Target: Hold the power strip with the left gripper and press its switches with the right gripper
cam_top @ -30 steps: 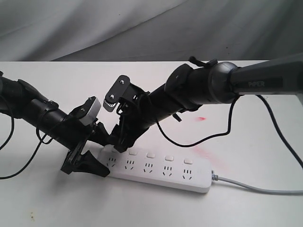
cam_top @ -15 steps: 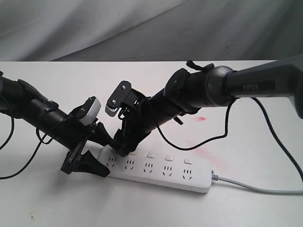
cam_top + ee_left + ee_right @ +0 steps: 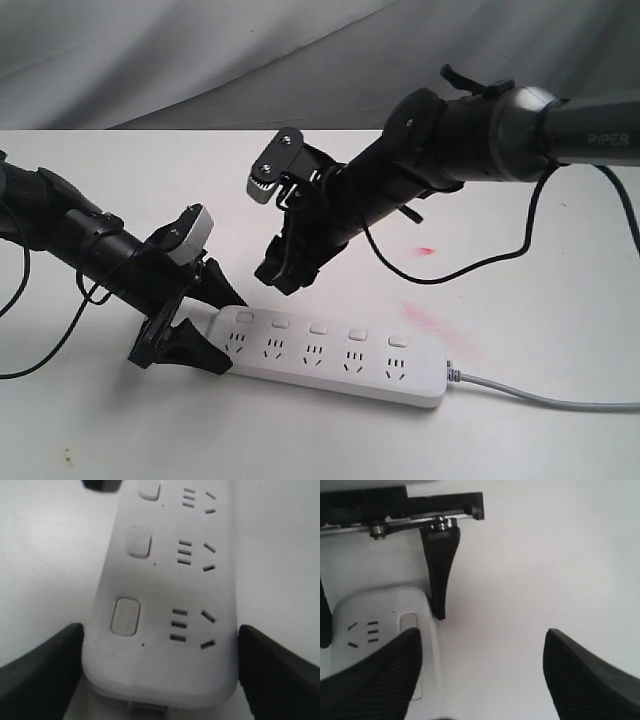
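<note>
The white power strip [image 3: 330,358] lies flat on the table, its grey cord [image 3: 545,402] trailing right. My left gripper [image 3: 228,334] holds the strip's left end, one black finger pressed on each long side; the left wrist view shows the power strip [image 3: 165,590] filling the span of the left gripper [image 3: 160,642]. Five switches [image 3: 318,328] run along the strip's far edge, and the end switch [image 3: 125,616] sits close to the grip. My right gripper [image 3: 283,278] hangs open above the left-end switches, clear of the strip. Nothing lies between the fingers of the right gripper [image 3: 482,647].
Red smudges [image 3: 438,325] mark the white table [image 3: 520,300] behind the strip's right end. A black cable [image 3: 450,275] droops from the right arm over the table. Grey cloth [image 3: 320,60] hangs along the back.
My right gripper has lifted off the left-end switches and drawn back up and to the right. The left gripper and the strip have stayed put.
</note>
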You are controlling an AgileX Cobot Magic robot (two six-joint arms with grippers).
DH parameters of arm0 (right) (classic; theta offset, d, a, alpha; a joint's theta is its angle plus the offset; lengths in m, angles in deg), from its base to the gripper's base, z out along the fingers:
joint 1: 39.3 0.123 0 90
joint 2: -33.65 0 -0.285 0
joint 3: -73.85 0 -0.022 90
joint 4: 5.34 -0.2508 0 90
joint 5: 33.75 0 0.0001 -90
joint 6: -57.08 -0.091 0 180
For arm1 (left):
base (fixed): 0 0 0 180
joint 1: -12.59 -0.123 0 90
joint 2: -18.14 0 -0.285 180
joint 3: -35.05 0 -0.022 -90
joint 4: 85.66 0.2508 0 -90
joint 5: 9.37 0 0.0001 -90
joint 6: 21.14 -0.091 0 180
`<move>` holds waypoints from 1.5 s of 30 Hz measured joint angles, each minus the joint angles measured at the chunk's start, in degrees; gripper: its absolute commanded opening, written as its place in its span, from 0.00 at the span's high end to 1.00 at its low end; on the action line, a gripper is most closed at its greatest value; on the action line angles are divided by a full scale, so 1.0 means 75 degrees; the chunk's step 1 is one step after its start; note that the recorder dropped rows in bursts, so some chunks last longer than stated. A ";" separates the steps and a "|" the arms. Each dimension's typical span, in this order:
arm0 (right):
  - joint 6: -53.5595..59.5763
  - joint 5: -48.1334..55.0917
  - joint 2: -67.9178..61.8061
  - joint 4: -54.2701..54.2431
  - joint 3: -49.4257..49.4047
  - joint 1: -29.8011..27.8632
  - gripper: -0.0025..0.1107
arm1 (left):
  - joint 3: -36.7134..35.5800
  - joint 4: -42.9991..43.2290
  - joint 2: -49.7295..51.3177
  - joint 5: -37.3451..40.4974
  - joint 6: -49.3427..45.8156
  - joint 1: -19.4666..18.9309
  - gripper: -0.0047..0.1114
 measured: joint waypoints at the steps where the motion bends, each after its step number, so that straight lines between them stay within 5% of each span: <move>1: -0.0048 0.0121 0.0000 0.0016 0.0000 -0.0068 0.42 | 0.0000 0.0000 0.0000 0.0000 0.0000 0.0000 0.59; 45: -0.0116 0.0349 -0.0775 0.0079 -0.0051 0.0037 0.45 | 0.0000 0.0013 0.0000 0.0000 0.0000 0.0000 0.59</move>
